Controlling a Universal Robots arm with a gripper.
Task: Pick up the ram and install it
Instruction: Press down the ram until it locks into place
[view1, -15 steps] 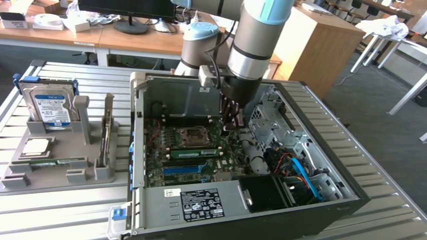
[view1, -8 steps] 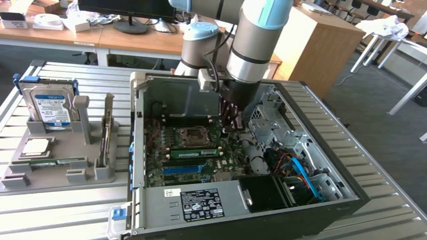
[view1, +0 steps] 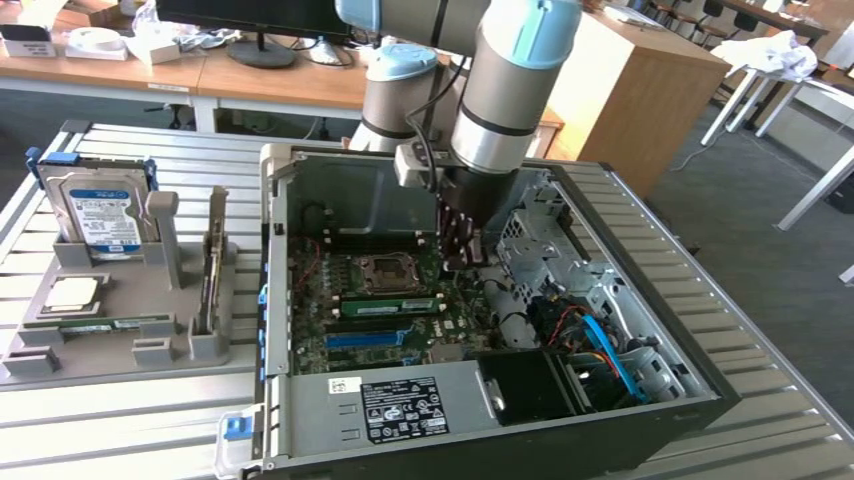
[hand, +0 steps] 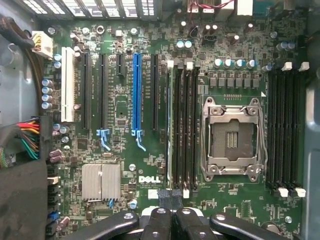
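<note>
Finding 1, position: the ram (view1: 387, 303) stands on edge in a slot of the motherboard (hand: 125, 100), just beside the open CPU socket (hand: 232, 137). In the wrist view the ram (hand: 169, 125) appears as a thin pale-green edge running straight away from the gripper (hand: 170, 197), whose tips sit over one end of the stick. In the exterior view the gripper (view1: 461, 262) hangs inside the computer case (view1: 694, 360), towards the exterior view's right end of the ram.

Finding 2, visibility: the ram's chips and label cannot be read edge-on. The finger linkages are cut off by the wrist view's border. In the exterior view the fingertips merge with the dark interior. Contact between tips and ram cannot be confirmed.

Finding 3, end effector: fingers (hand: 164, 196) pressed together, nothing visibly clamped between them (a second green stick lies in the grey tray (view1: 107, 350), well apart).
</note>
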